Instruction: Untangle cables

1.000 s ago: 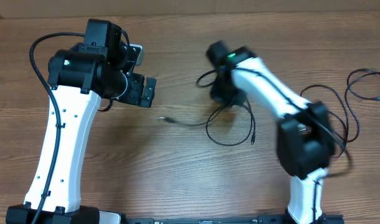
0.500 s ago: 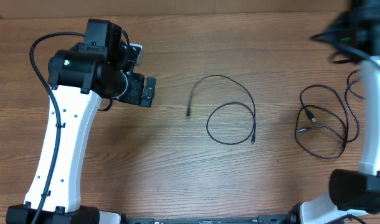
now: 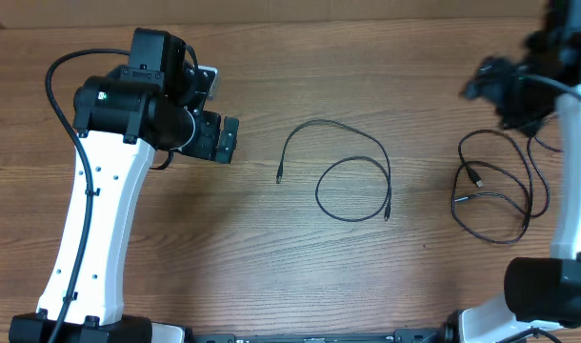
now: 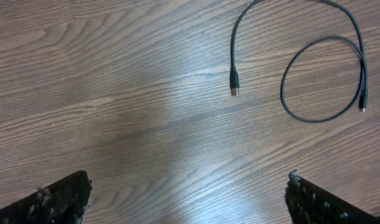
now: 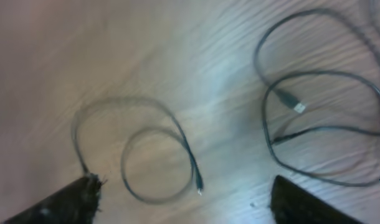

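Left wrist view: the left gripper (image 4: 189,196) stands wide, its two dark, rough-edged fingertips at the bottom corners with only bare wood between them; it holds and touches nothing. In the right wrist view, which is blurred, the right gripper (image 5: 187,190) is also spread wide and empty, above the wood and apart from both cords.

From overhead, the middle cable (image 3: 388,186) lies flat near the centre of the table (image 3: 271,267). It is a thin black cord in one arch and one round loop, with its small metal-tipped plug (image 4: 234,83) pointing toward the front edge of the table. The right cable (image 3: 481,197) lies well apart from it in several loose, overlapping loops near the right arm, separated by a strip of bare wood. Open wood also lies between the left gripper and the middle cable. The tabletop is brown wood grain, smooth and slightly glossy; its far edge runs along the top of the overhead view.
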Available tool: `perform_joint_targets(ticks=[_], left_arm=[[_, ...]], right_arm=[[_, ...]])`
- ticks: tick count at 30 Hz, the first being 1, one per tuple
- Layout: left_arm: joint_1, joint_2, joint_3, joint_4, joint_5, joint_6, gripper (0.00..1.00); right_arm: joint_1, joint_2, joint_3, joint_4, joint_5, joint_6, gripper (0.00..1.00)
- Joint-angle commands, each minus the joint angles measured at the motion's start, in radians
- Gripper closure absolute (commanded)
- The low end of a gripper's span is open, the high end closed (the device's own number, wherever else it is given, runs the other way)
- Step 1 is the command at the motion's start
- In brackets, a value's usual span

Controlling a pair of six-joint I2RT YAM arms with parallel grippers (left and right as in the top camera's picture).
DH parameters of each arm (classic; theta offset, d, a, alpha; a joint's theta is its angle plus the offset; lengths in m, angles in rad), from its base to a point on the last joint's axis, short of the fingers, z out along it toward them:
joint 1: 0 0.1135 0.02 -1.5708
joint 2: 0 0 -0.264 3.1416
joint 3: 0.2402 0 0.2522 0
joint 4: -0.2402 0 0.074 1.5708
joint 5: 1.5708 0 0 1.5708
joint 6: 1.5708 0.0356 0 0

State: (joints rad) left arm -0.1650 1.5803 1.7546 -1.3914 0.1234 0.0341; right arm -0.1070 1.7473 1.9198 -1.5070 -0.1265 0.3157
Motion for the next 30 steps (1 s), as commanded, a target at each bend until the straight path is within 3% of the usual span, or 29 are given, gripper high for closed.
perform_joint_targets(ticks=[1, 6, 9, 16, 21, 30], left_arm=[[-0.004, 0.006, -0.007, 0.001, -0.003, 0.021, 0.00], [-0.004, 0.006, -0.007, 0.001, -0.003, 0.022, 0.00], [-0.004, 0.006, -0.007, 0.002, -0.003, 0.022, 0.00], [-0.004, 0.006, -0.007, 0.003, -0.003, 0.022, 0.00], [-0.004, 0.006, -0.007, 0.003, -0.003, 0.021, 0.00], [-0.004, 0.006, -0.007, 0.003, -0.003, 0.021, 0.00]], right_arm=[[0.045, 0.004, -0.111, 0.018, -0.010, -0.063, 0.07], [0.111, 0.005, -0.327, 0.111, -0.010, -0.058, 0.06], [0.162, 0.005, -0.457, 0.202, -0.001, -0.056, 0.16], [0.267, 0.005, -0.707, 0.410, 0.123, 0.158, 0.17], [0.317, 0.005, -0.821, 0.539, 0.126, 0.237, 0.19], [0.377, 0.005, -0.910, 0.642, 0.228, 0.378, 0.36]])
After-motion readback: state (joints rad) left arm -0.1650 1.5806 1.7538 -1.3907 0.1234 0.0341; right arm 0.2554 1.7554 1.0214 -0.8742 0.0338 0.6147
